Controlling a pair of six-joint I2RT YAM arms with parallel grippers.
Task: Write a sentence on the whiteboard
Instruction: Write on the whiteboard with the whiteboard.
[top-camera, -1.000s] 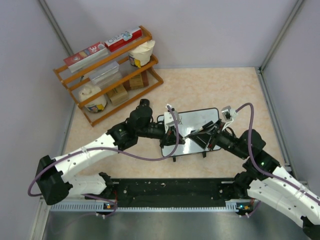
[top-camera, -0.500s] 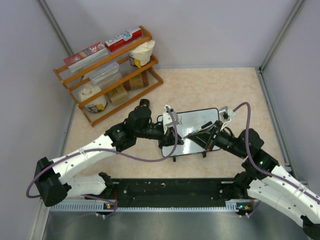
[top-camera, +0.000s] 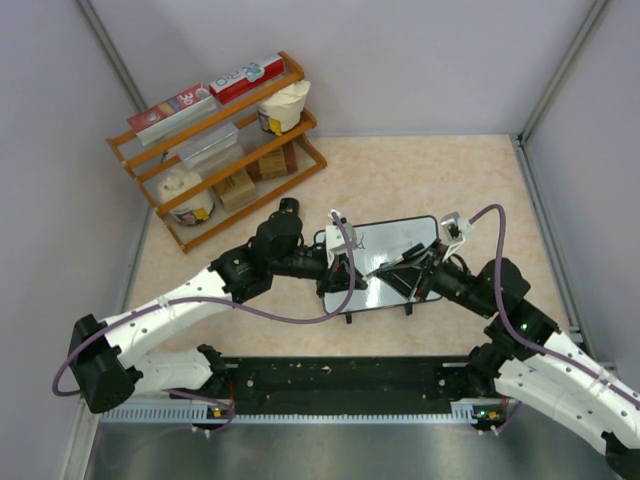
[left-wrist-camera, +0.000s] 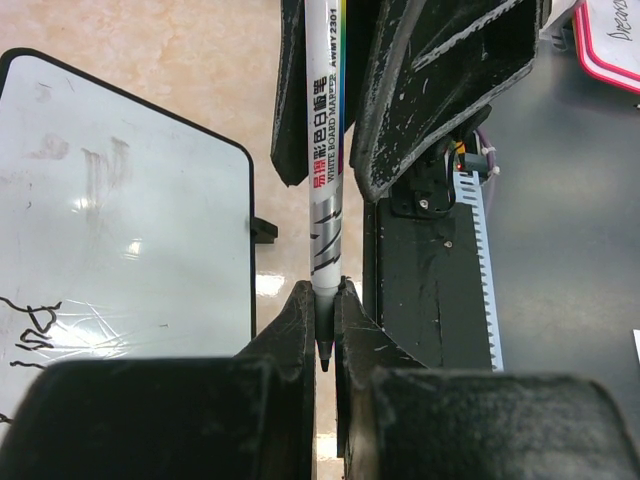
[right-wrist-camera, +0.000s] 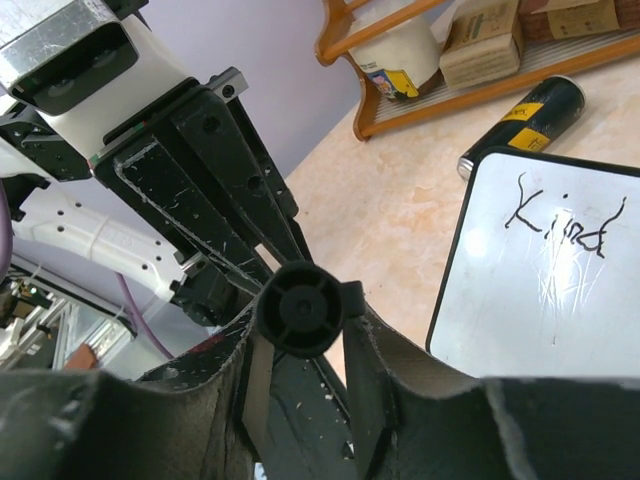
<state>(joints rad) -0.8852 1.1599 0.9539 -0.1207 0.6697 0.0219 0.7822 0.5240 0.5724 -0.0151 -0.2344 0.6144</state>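
The whiteboard (top-camera: 395, 240) lies flat mid-table under both grippers, with its black frame and feet toward me. In the right wrist view the whiteboard (right-wrist-camera: 560, 300) bears the black handwritten word "Kind" (right-wrist-camera: 556, 226). More strokes of the sentence (left-wrist-camera: 25, 325) show in the left wrist view. A white marker (left-wrist-camera: 325, 150) is held over the board's near edge. My left gripper (left-wrist-camera: 322, 296) is shut on its neck, with the bare black tip between the fingers. My right gripper (right-wrist-camera: 305, 312) is shut on the marker's white barrel. In the top view the marker (top-camera: 392, 262) bridges the left gripper (top-camera: 350, 280) and the right gripper (top-camera: 408, 272).
A wooden rack (top-camera: 215, 150) of boxes, cups and tubes stands at the back left. A black can with a yellow label (right-wrist-camera: 525, 125) lies by the board's far corner. A black tray with a toothed strip (top-camera: 340, 385) runs along the near edge between the arm bases.
Over the last second my left gripper shifted slightly toward the marker's tip end and the right wrist tilted a little. In the last half second nothing has visibly moved.
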